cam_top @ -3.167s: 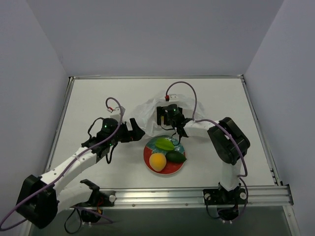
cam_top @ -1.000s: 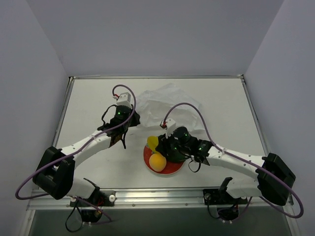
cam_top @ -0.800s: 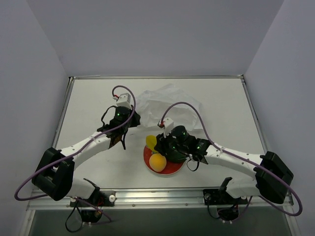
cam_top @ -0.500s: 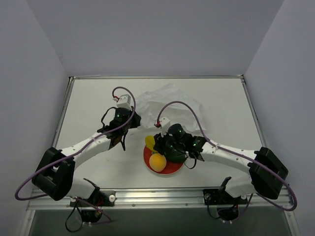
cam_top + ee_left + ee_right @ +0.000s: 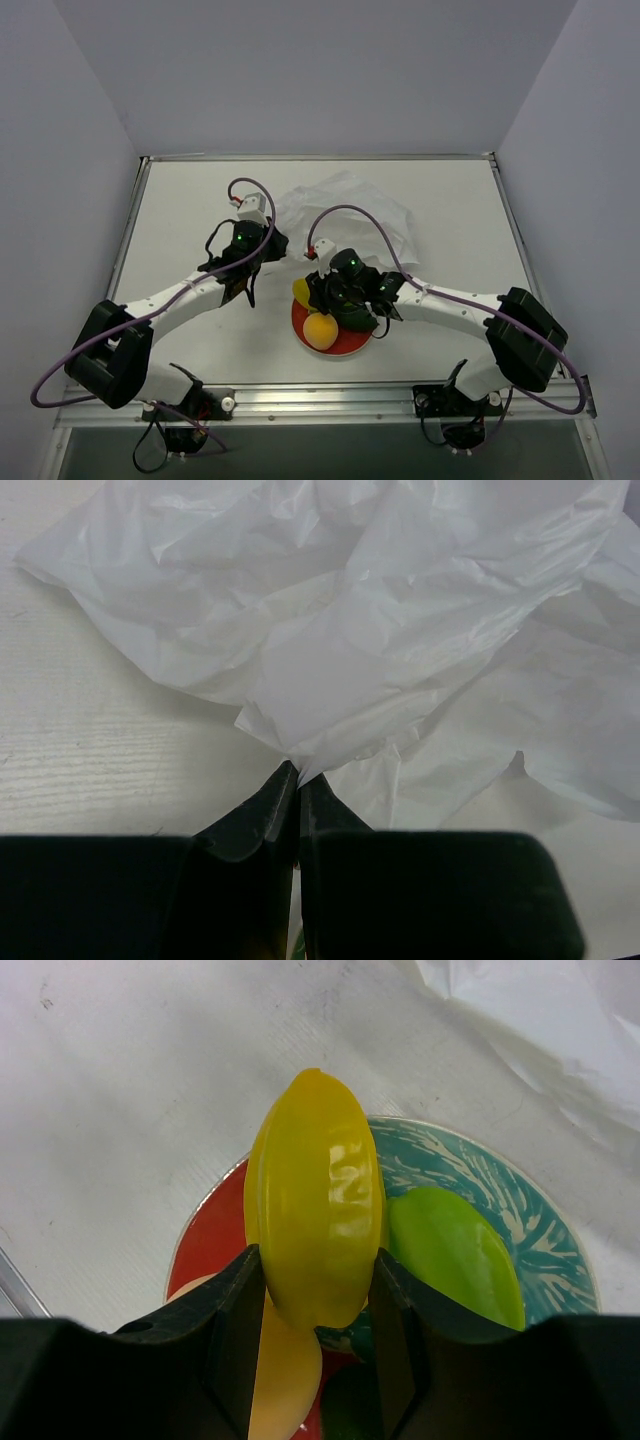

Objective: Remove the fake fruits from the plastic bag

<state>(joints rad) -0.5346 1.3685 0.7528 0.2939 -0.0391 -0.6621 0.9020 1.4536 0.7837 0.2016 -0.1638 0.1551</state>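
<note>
The whitish plastic bag [image 5: 340, 210] lies crumpled at the table's middle back, and my left gripper [image 5: 297, 772] is shut on a corner of its film [image 5: 330, 720]. My right gripper [image 5: 315, 1290] is shut on the yellow-green pointed fruit [image 5: 315, 1200], held above the left side of the red-and-teal plate [image 5: 545, 1250]. On the plate lie the round orange-yellow fruit [image 5: 320, 330], the bright green fruit [image 5: 455, 1255] and the dark green oval one [image 5: 357, 318], partly hidden under the right arm. In the top view the held fruit [image 5: 301, 291] shows at the plate's upper left edge.
The plate [image 5: 345, 345] sits near the table's front edge, just in front of the bag. A raised metal rail [image 5: 400, 395] runs along the front. Grey walls close in the left, right and back sides.
The right arm has carried the yellow-green fruit from the bag to the plate and shifted it slowly leftward over the last second. The left gripper moved to the bag and holds its corner still.
</note>
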